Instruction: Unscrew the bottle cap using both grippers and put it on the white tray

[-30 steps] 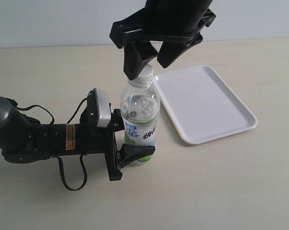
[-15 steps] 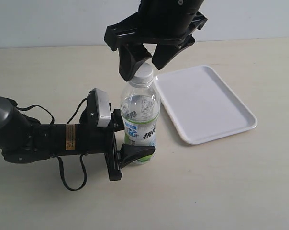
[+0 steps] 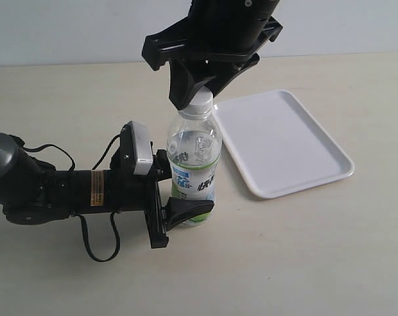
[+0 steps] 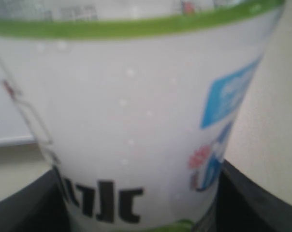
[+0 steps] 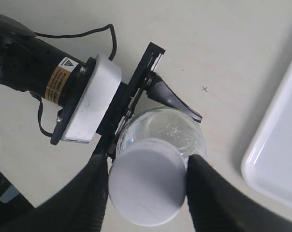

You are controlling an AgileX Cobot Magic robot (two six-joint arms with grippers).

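The bottle (image 3: 194,164) stands upright on the table (image 3: 304,250), just left of the tray (image 3: 284,141) and apart from it. The cap (image 3: 200,100) sits on the bottle neck.

Left gripper (image 3: 192,185): the arm lies low along the table and reaches in from the left. Its jaws clamp the lower, labelled part of the bottle. One finger (image 3: 189,210) crosses the front of the bottle near its base; the other is hidden behind the bottle. In the left wrist view, the label (image 4: 136,121) fills the picture, with a dark finger (image 4: 20,212) pressed against each side. A grey-white camera block (image 3: 138,148) sits on top of this arm, and a black cable (image 3: 97,247) loops beneath it.

Right gripper (image 3: 201,85): it comes down from above, directly over the bottle. In the right wrist view, the fingers (image 5: 90,195) bear on opposite sides of the cap (image 5: 146,181), with no gap visible on either side. The bottle shoulder (image 5: 177,128) shows below the cap.

The tray lies flat on the table, with nothing on it.
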